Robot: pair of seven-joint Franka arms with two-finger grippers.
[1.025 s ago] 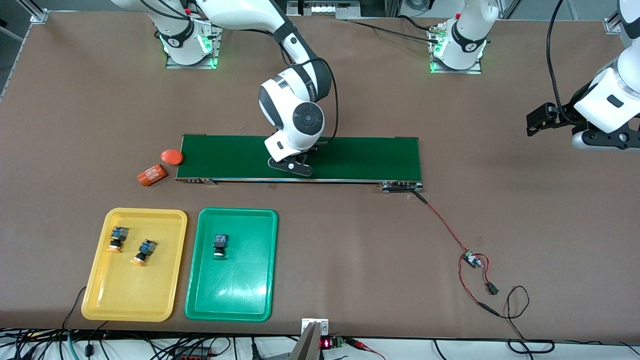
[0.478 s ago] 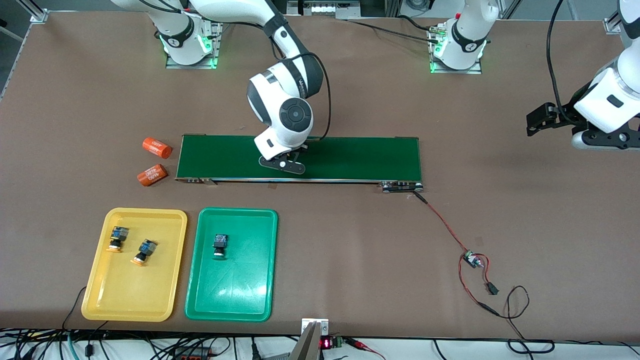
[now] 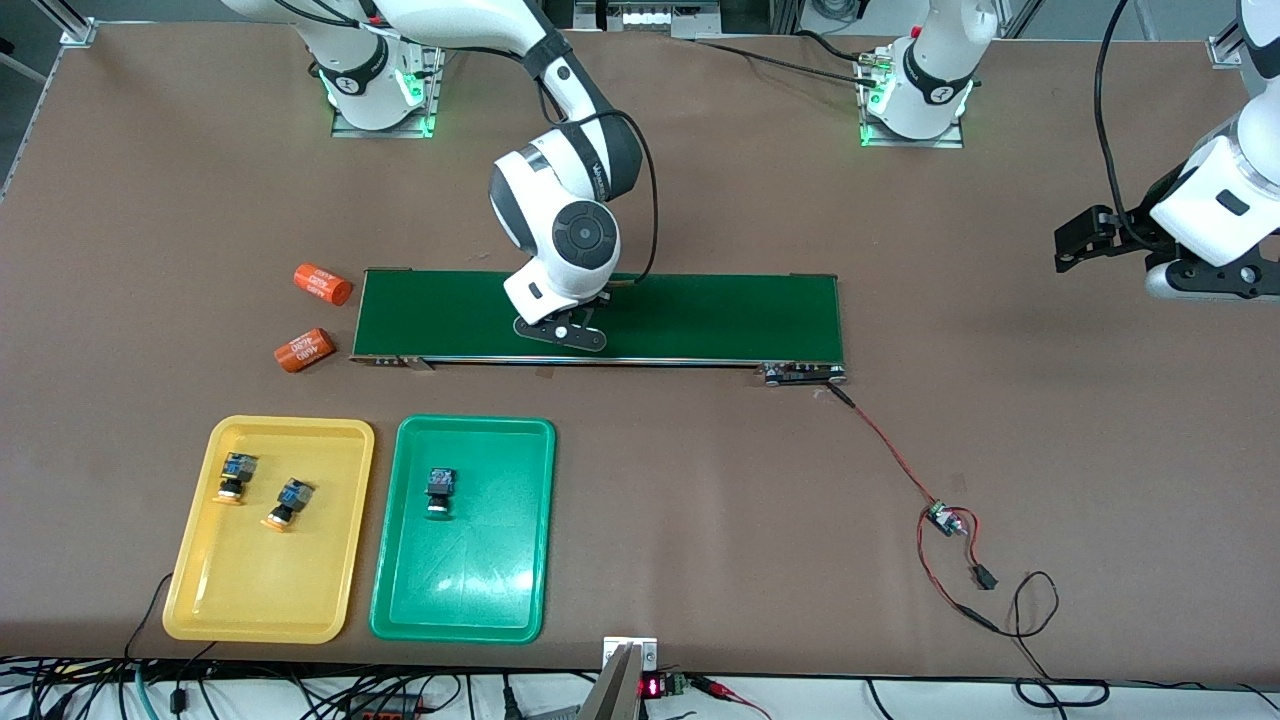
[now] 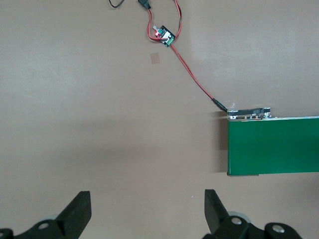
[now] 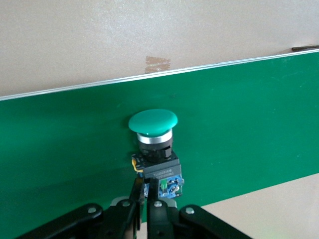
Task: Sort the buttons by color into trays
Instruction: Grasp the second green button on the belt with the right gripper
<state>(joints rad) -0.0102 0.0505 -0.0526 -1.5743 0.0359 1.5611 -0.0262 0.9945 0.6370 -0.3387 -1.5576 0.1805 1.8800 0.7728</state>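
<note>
Buttons: yellow tray point(image 3: 200, 590) 2 | green tray point(image 3: 500, 580) 1 | right pincer point(image 5: 145, 195) pinching 1 | left pincer point(image 4: 147, 211) spread

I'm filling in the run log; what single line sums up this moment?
right tool: shut on green-capped button over conveyor belt | left tool: open, waiting | green tray: one button | yellow tray: two buttons

The left pincer point(image 4: 144, 214) is held wide open over the bare brown surface point(image 4: 89, 109). One end of the green conveyor belt point(image 4: 274, 147) is seen, with red wires point(image 4: 192, 77) run to a small circuit board point(image 4: 163, 36).
</note>
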